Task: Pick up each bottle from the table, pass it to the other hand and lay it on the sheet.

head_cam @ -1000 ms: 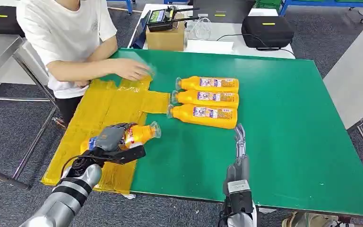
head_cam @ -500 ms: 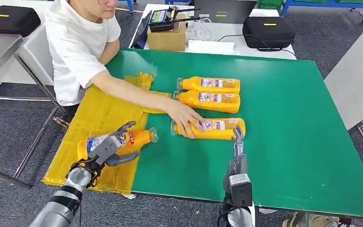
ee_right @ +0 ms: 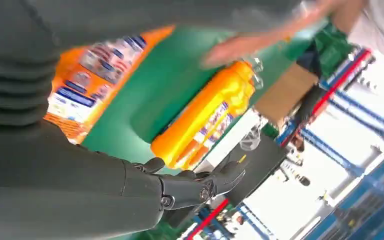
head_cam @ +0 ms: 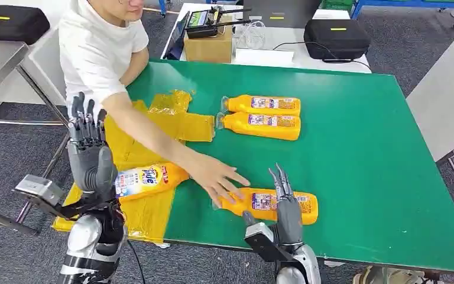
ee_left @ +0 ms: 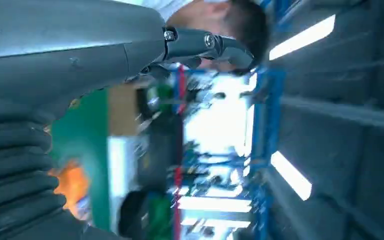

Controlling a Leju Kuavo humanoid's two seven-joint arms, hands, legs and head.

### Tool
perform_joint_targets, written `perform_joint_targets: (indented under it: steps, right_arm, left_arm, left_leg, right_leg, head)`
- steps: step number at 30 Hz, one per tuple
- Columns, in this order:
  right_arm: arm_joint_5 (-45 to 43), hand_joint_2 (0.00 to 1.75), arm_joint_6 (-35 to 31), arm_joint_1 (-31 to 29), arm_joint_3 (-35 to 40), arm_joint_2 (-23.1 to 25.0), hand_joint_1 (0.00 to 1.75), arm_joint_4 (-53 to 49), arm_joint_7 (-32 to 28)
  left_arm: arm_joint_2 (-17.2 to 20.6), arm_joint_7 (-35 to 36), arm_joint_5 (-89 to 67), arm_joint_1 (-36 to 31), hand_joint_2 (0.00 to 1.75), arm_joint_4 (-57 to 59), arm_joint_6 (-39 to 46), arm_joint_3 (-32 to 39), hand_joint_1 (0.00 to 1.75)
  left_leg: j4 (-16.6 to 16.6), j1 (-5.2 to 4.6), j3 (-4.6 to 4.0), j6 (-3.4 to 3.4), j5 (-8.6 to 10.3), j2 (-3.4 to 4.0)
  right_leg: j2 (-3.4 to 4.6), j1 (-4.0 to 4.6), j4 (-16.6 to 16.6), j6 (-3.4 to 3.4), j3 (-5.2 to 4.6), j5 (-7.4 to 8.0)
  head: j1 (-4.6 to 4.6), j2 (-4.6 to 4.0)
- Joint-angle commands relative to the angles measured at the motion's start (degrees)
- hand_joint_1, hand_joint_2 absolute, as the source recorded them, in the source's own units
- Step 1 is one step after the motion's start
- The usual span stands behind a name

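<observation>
Head view: left hand [head_cam: 92, 158] is raised upright, fingers straight and apart, holding nothing; one bottle [head_cam: 148, 179] lies on the yellow sheet [head_cam: 124, 148] just beyond its palm, not touched by the fingers; right hand [head_cam: 287, 207] stands at the near table edge, fingers extended and apart, empty, fingertips reaching over the near bottle [head_cam: 272, 205] on the green table [head_cam: 354, 165]; contact there is unclear; a person's hand [head_cam: 216, 177] rests on that bottle's neck end; two more bottles [head_cam: 262, 116] lie side by side well beyond the right fingertips.

Left wrist view: blurred; thumb [ee_left: 200, 42] extended, nothing between the fingers.

Right wrist view: dark fingers [ee_right: 215, 182] lie uncurled just beside the orange bottle [ee_right: 205, 117], not wrapped round it; the person's hand [ee_right: 245, 45] is at its far end.

Judgement: one bottle laid, next not yet grasped; next move calls for the person's hand to clear, then right fingers closing round the near bottle's body, lift, pass to the left hand.
</observation>
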Motion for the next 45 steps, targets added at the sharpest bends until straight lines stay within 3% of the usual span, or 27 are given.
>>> perform_joint_targets:
  steps: [1, 4, 7, 16, 22, 32, 35, 45]
  right_arm:
    - [0.7, 1.75, -0.6, -2.7, 3.4, -4.1, 0.0, 4.8, 0.8]
    - [2.0, 1.75, -0.1, -2.8, 3.6, -4.2, 0.0, 4.9, 2.4]
    - [12.9, 1.75, 1.7, -3.3, 5.0, -7.1, 0.0, 3.7, 10.6]
    - [30.3, 1.75, 10.7, 2.3, 5.3, -15.2, 0.0, -9.4, 27.2]
    - [32.5, 1.75, 11.9, 3.8, 2.0, -17.4, 0.0, -10.1, 31.4]
    - [36.9, 1.75, 16.1, 4.4, -0.8, -21.6, 0.0, -12.8, 33.9]
    - [32.9, 1.75, 17.8, 4.3, -1.3, -21.2, 0.0, -11.0, 32.1]
    - [31.4, 1.75, 17.8, 3.2, -0.7, -20.4, 0.0, -7.8, 30.8]
  left_arm:
    - [-0.5, -0.2, -0.4, 0.2, 1.75, -2.8, 0.6, -1.2, 0.0]
    - [-0.5, -0.5, -0.5, 0.3, 1.75, -2.9, 1.1, -1.1, 0.0]
    - [-0.8, -2.1, -1.3, 1.7, 1.75, -5.0, 3.9, -1.6, 0.0]
    - [-0.9, -0.3, -3.5, 3.4, 1.75, -4.1, 2.4, -0.7, 0.0]
    - [-1.5, 1.6, -1.2, 4.7, 1.75, -4.4, -0.4, -1.8, 0.0]
    - [-1.2, 0.9, -3.1, 5.8, 1.75, -3.6, -0.3, -1.7, 0.0]
    - [-1.6, 2.3, -0.6, 5.5, 1.75, -3.0, -1.8, -1.6, 0.0]
    - [-1.7, 2.1, -0.8, 4.9, 1.75, -2.7, -1.4, -2.1, 0.0]
  left_leg:
    - [0.0, 0.02, 0.03, 0.11, 0.0, -0.06]
    - [-0.1, 0.08, 0.13, 0.17, -0.02, -0.03]
    - [-0.1, 0.04, 0.11, 0.15, -0.01, -0.04]
    - [0.0, -0.02, 0.02, 0.15, -0.03, -0.11]
    - [0.0, 0.01, 0.06, 0.2, -0.03, -0.17]
    - [0.0, -0.02, 0.03, 0.18, -0.03, -0.09]
    - [0.0, -0.03, 0.02, 0.11, -0.02, -0.08]
    - [-0.1, -0.01, 0.08, 0.16, -0.02, -0.09]
  right_leg:
    - [-0.03, 0.06, -0.1, -0.15, 0.06, 0.01]
    - [0.0, 0.14, -0.2, -0.3, 0.14, 0.02]
    - [-0.01, 0.1, -0.1, -0.23, 0.11, 0.02]
    - [-0.09, 0.03, -0.1, -0.19, 0.06, -0.01]
    - [-0.13, 0.08, -0.2, -0.27, 0.11, 0.0]
    - [-0.07, 0.04, -0.1, -0.25, 0.04, 0.0]
    - [-0.07, 0.02, -0.1, -0.17, 0.02, -0.01]
    - [-0.06, 0.05, -0.2, -0.21, 0.08, 0.01]
  head:
    - [0.0, 0.0]
    - [0.0, 0.0]
    - [0.0, 0.0]
    - [0.0, 0.0]
    - [0.0, 0.0]
    - [0.0, 0.0]
    - [0.0, 0.0]
    - [-0.02, 0.0]
